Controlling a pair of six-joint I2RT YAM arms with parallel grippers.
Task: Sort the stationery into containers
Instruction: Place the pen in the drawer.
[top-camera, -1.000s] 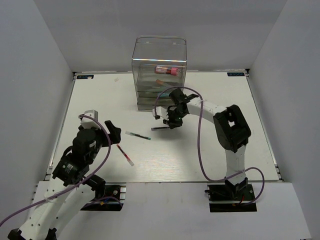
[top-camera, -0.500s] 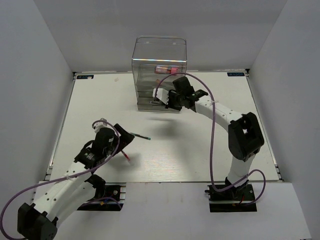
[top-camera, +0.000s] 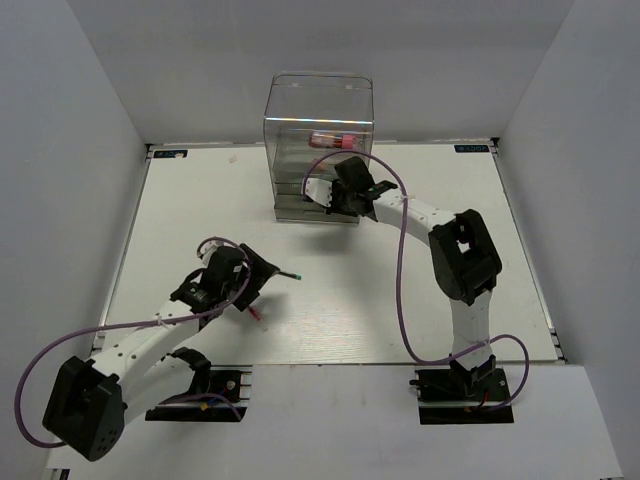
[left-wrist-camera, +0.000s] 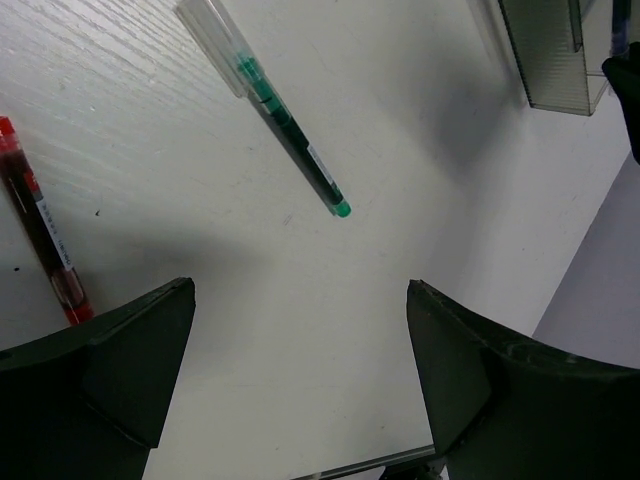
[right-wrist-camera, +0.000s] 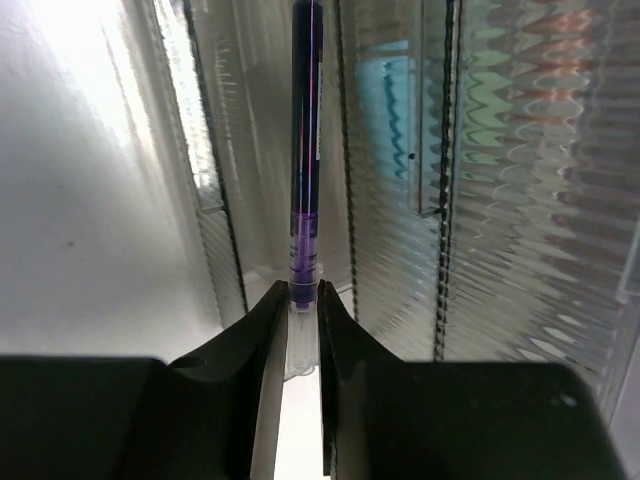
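Clenched: right claw (right-wrist-camera: 303, 300) pinches a thin dark pen (right-wrist-camera: 305, 150) by its very end, jaws nearly together on the clear tail. The pen points straight away from the wrist at the front of the drawer box (top-camera: 318, 130). Can't tell if the tip is already inside a drawer or just at its face.

Handling, my read: light, stiff, smooth plastic barrel, so likely slippery. An end grip gives little hold, so it may swivel if the tip bumps a drawer edge. A mid-barrel grip would be steadier.

Look: slim, near-black barrel with a thin pinkish streak, a see-through purple section near the jaws, then a clear end.

Left claw (left-wrist-camera: 300, 370) is spread wide and holds nothing, hanging low over the table (top-camera: 450, 260). Green pen (left-wrist-camera: 285, 130) lies ahead of it: clear cap, dark barrel, green tip, flat on the white surface. Red pen (left-wrist-camera: 40, 240) lies just beside the left finger (left-wrist-camera: 110, 360), apart from the green one. Both look equally light and rigid and may roll; best pinched across mid-barrel.

Pink tube (top-camera: 333, 140) sits high inside the box.
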